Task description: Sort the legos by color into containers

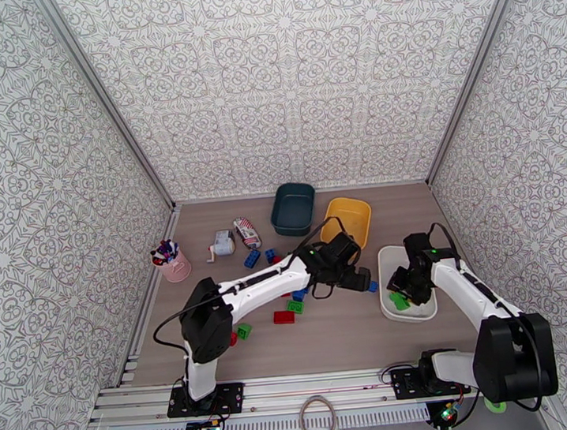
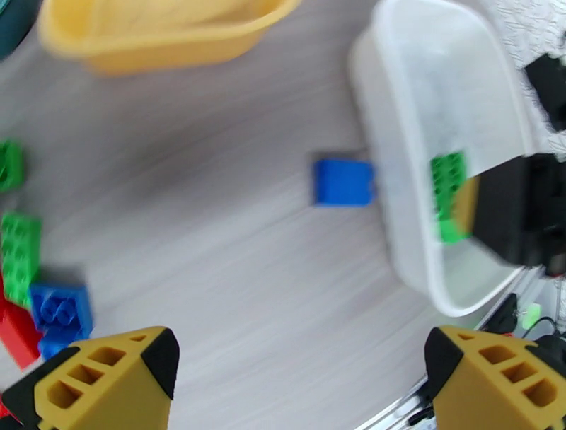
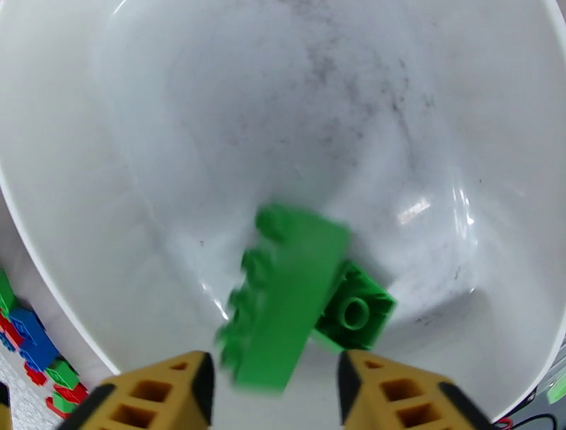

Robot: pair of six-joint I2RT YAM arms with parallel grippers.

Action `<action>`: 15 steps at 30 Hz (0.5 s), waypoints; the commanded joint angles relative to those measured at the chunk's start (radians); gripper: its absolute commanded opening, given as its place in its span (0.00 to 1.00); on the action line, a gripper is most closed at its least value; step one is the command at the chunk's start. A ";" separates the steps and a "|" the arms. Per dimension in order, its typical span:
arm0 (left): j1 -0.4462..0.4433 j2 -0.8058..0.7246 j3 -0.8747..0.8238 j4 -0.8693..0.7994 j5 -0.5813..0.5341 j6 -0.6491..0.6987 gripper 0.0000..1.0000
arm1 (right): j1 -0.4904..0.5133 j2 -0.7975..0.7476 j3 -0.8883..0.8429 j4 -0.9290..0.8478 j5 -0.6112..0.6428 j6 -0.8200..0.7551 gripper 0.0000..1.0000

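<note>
My right gripper (image 3: 274, 362) stood part-open over the white tray (image 3: 141, 106); green brick (image 3: 290, 283) ungripped between fingertips, rim near left, open floor ahead.

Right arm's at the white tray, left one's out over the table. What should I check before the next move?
1. Right end effector jaws apart above tray: ok.
2. Green brick at rest in tray: cannot tell; blurred, tilted between the fingers.
3. Tray colour match: ok; second brick is also green.
4. Left end effector open, empty: ok.
5. Blue brick on the table against the tray's outer wall, nothing on it: ok.
6. Arms apart: ok, but close.
</note>
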 commanded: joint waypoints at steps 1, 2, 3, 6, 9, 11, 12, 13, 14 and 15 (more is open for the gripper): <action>0.040 -0.099 -0.065 0.005 -0.079 -0.067 0.97 | -0.005 -0.035 0.037 -0.010 -0.014 -0.019 0.58; 0.048 -0.118 -0.086 0.003 -0.093 -0.077 0.97 | -0.004 -0.041 0.046 -0.010 -0.022 -0.025 0.58; 0.057 -0.135 -0.106 0.001 -0.105 -0.087 0.97 | 0.000 -0.049 0.055 -0.011 -0.032 -0.032 0.57; 0.088 -0.193 -0.171 -0.015 -0.149 -0.129 0.97 | 0.047 -0.067 0.110 -0.023 -0.036 -0.051 0.57; 0.135 -0.259 -0.253 -0.008 -0.167 -0.181 0.97 | 0.148 -0.056 0.177 -0.025 -0.030 -0.071 0.60; 0.175 -0.313 -0.323 0.011 -0.167 -0.230 0.96 | 0.234 -0.017 0.228 -0.018 -0.042 -0.088 0.61; 0.192 -0.337 -0.355 0.019 -0.165 -0.249 0.97 | 0.276 0.005 0.248 -0.013 -0.047 -0.097 0.61; 0.213 -0.364 -0.390 0.028 -0.163 -0.270 0.96 | 0.326 0.034 0.276 -0.009 -0.049 -0.107 0.61; 0.235 -0.391 -0.422 0.034 -0.160 -0.290 0.96 | 0.379 0.065 0.302 -0.002 -0.051 -0.118 0.62; 0.252 -0.414 -0.450 0.038 -0.159 -0.306 0.96 | 0.422 0.092 0.324 0.004 -0.056 -0.128 0.62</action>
